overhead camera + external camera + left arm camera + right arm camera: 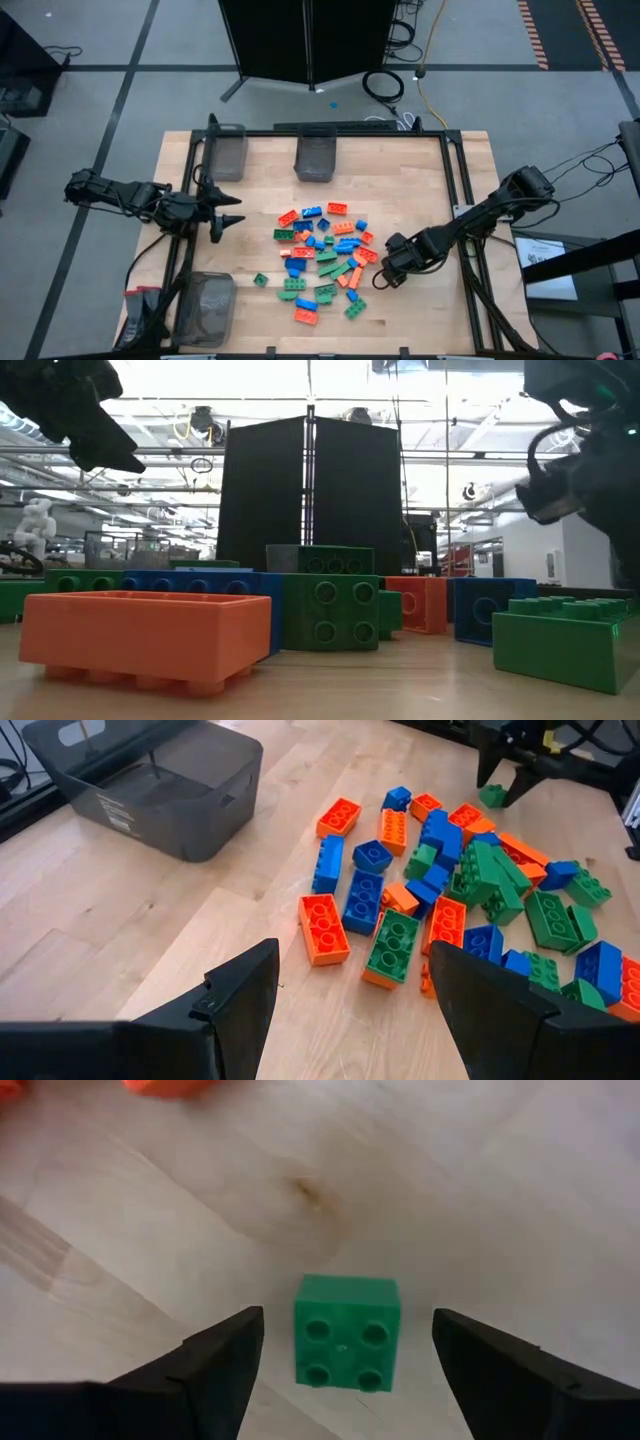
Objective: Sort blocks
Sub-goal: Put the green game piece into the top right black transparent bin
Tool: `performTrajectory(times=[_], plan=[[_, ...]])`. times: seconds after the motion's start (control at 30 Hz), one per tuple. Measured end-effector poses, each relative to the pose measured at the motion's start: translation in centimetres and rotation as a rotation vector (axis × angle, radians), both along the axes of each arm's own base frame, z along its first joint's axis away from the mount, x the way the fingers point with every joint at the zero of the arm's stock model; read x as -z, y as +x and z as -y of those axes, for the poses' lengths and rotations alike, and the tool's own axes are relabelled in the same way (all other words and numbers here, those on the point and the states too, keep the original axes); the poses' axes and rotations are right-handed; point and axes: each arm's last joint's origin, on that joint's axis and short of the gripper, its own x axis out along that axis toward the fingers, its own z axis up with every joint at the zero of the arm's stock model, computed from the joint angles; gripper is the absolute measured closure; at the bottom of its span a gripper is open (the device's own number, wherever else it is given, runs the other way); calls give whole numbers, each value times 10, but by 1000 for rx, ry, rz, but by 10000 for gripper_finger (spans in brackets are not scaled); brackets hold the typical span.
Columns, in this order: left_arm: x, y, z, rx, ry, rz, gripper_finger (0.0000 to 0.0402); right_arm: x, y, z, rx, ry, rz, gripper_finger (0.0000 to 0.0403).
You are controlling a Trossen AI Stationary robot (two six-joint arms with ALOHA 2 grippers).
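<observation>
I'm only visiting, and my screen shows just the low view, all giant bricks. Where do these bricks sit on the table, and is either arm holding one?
Observer: From above, the blocks lie in one loose pile mid-table, between the two arms.
Operator: So is one being held?
Observer: No. The right end effector is open. In its wrist view, a small green block rests on the table, lined up between its fingers.
Operator: And the other arm?
Observer: The left end effector is open and empty, off the pile's left side.
</observation>
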Motion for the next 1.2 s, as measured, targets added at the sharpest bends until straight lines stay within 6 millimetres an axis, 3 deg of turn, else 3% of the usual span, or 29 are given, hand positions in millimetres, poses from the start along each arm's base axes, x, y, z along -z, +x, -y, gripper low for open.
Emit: performTrajectory(times=[0.17, 0.37, 0.53, 0.73, 0.97, 1.2], plan=[[0, 0, 0, 0, 0, 1, 144, 7, -5, 1, 2, 17, 2, 172], [0, 0, 0, 0, 0, 1, 144, 7, -6, 1, -44, 13, -4, 283], [0, 0, 0, 0, 0, 1, 144, 5, -2, 2, -82, -7, 23, 284], [0, 0, 0, 0, 0, 1, 144, -20, 30, 14, -111, -188, 213, 284], [0, 0, 0, 0, 0, 1, 144, -68, 74, 65, -36, -436, 366, 284], [0, 0, -1, -32, 20, 7, 144, -131, 110, 152, -62, -708, 555, 284]])
